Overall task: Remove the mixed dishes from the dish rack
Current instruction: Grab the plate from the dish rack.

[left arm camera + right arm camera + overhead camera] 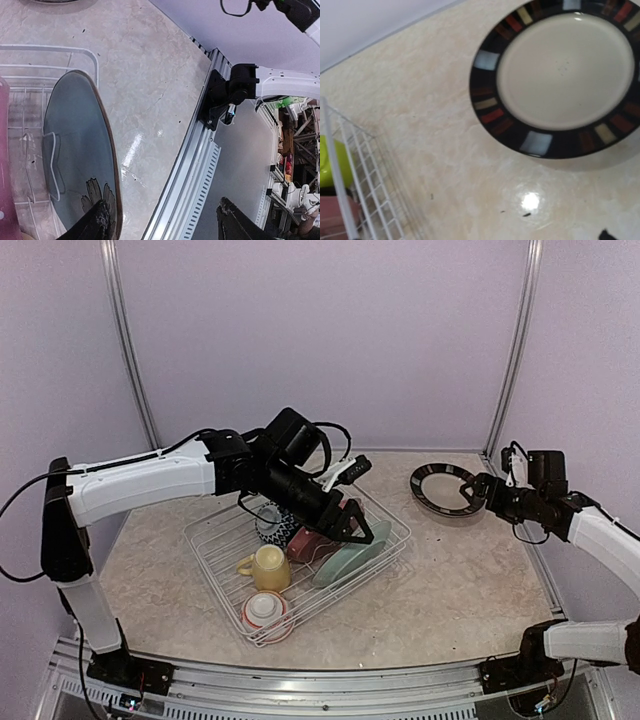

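Top view: I see the dish rack (212,548) at the table's (450,580) centre, holding a yellow mug (268,565), a red-and-white bowl (265,610), a patterned bowl (272,527), a pink plate (303,545) and a teal plate (350,558); the left gripper (358,532) is at the teal plate, at the rack's right end; the right gripper (468,490) is at the rim of a black plate (438,487) lying on the table, far right of the rack.

Left wrist view: the fingers (97,225) are spread wide; one lies against the teal plate's rim, the other stands well apart from it.

Right wrist view: the black plate lies flat, apart from the rack's corner; a lime green bowl (329,160) shows inside the rack; I cannot tell the right fingers' spacing.
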